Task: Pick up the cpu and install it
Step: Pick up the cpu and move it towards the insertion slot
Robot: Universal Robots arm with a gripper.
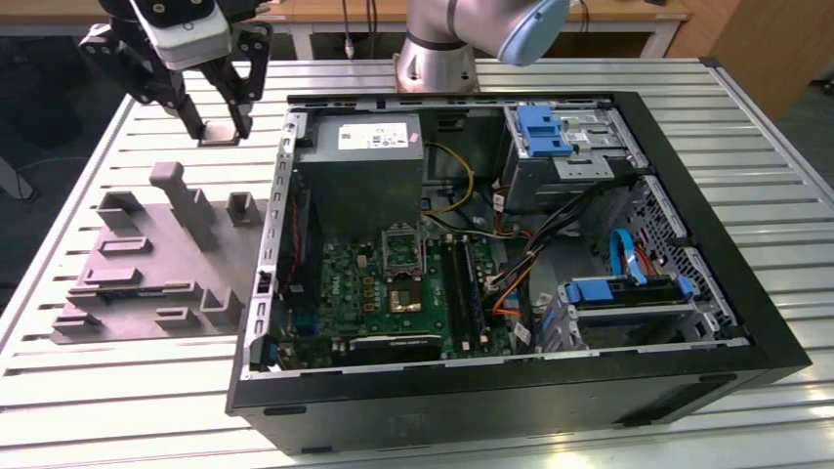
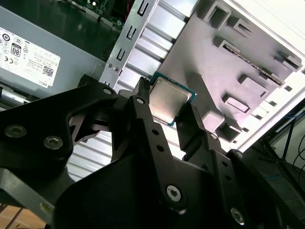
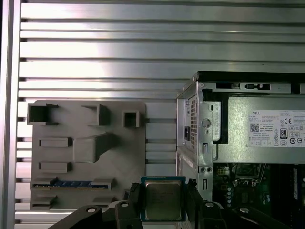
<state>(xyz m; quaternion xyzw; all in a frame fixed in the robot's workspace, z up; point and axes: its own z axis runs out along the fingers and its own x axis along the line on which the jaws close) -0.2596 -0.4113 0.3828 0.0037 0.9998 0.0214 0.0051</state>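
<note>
We see the black gripper point(image 3: 163, 201) clamped on the small square silvery-beige cpu point(image 3: 162, 198), aloft between the grey plastic fixture plate point(image 3: 119, 157) and the open black computer case point(image 3: 248, 75); its fingers point(image 3: 135, 198) hide two chip edges.

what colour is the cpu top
The cpu is pale silvery beige, teal-green rim; clearest in the first wrist view.

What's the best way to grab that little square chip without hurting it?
By two opposite edges of the cpu, probably coming straight down at its flat metal top, as the gripper does here. It is thin and flat, so only its edges offer a hold.
</note>
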